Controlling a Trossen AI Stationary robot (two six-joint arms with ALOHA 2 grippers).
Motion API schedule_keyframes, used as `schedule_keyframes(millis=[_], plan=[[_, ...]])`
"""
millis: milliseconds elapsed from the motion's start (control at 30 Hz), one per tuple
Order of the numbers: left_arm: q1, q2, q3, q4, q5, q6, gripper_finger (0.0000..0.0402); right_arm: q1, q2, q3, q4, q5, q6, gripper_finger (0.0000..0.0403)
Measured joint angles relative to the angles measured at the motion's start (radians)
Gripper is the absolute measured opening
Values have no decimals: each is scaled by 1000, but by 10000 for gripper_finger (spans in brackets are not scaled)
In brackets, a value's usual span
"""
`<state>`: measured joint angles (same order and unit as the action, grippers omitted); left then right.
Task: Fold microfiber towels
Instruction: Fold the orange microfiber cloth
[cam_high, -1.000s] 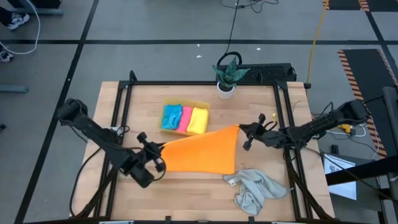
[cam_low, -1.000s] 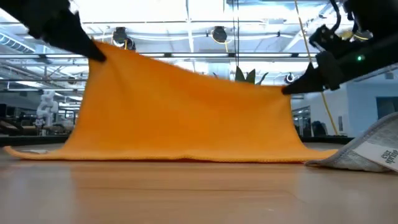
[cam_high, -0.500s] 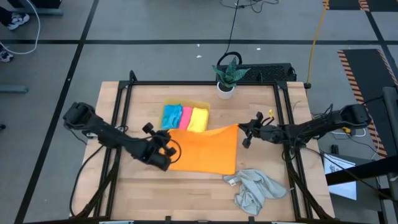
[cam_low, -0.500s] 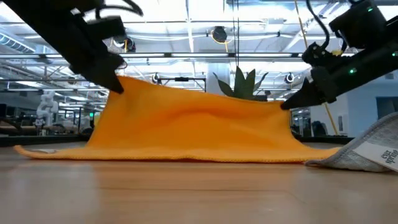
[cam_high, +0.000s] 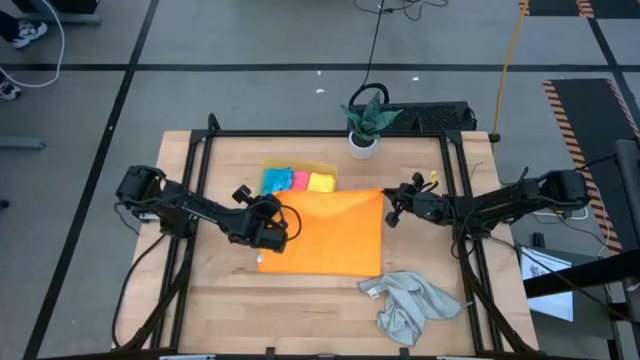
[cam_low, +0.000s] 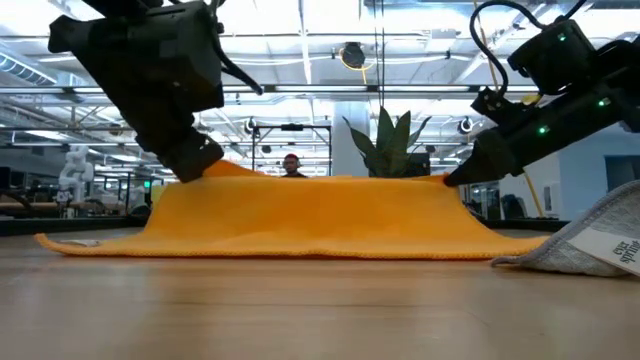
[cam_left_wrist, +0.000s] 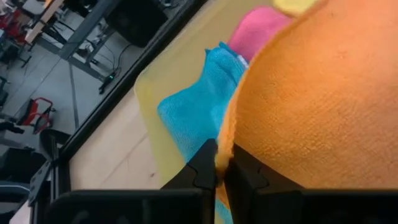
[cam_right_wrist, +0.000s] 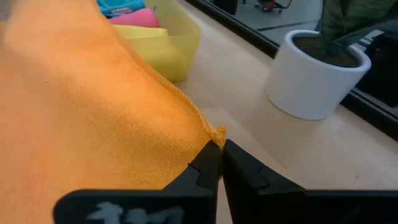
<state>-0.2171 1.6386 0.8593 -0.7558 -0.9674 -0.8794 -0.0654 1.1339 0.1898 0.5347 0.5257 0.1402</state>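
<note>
orange towel (cam_high: 330, 235) hiding tray's (cam_high: 325, 166) near half, grey towel (cam_low: 590, 240) cropped

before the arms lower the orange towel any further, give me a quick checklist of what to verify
1. Left pincer shut on a corner of the soft orange microfiber towel: ok.
2. Right pincer shut on the opposite corner: ok.
3. Towel's near edge flat on the wooden table: ok.
4. Crumpled light grey cloth lies apart from the orange towel: ok.
5. Orange towel clear of the translucent yellow plastic tray: not ok, it overlaps the tray from above.
6. Lifted edge level between pincers: ok.
</note>
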Motion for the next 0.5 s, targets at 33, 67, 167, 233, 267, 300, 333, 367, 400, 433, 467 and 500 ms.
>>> schedule_keyframes(millis=[33, 67, 167, 233, 267, 300, 333, 367, 400, 433, 467, 500], plan=[[1, -2, 0, -2, 8, 7, 32, 0, 0, 0, 0, -8, -3, 13], [1, -8, 0, -3, 16, 17, 39, 0, 0, 0, 0, -13, -3, 17], [1, -34, 0, -4, 49, 45, 73, 0, -1, 0, 0, -14, -25, 36], [1, -62, 0, -20, 88, 71, 100, 0, -13, 0, -2, -9, -31, 55], [1, -79, 0, -29, 105, 85, 115, 0, -19, 0, 2, -4, -28, 65], [1, -100, 0, -45, 125, 94, 129, 0, -28, 0, -1, -5, -21, 76], [1, -120, 0, -71, 142, 96, 142, 2, -37, 0, -8, -11, -15, 87], [1, -141, 0, -95, 158, 94, 155, 6, -46, 0, -9, -36, -8, 97], [1, -162, 0, -107, 168, 80, 165, 13, -55, 0, -13, -68, 3, 107], [-2, -184, 0, -117, 180, 59, 174, 23, -63, 0, -21, -100, 27, 115], [-7, -204, 0, -124, 190, 47, 181, 35, -66, 0, -26, -130, 55, 121], [-15, -219, 0, -121, 202, 44, 185, 48, -66, 0, -28, -157, 82, 124]])
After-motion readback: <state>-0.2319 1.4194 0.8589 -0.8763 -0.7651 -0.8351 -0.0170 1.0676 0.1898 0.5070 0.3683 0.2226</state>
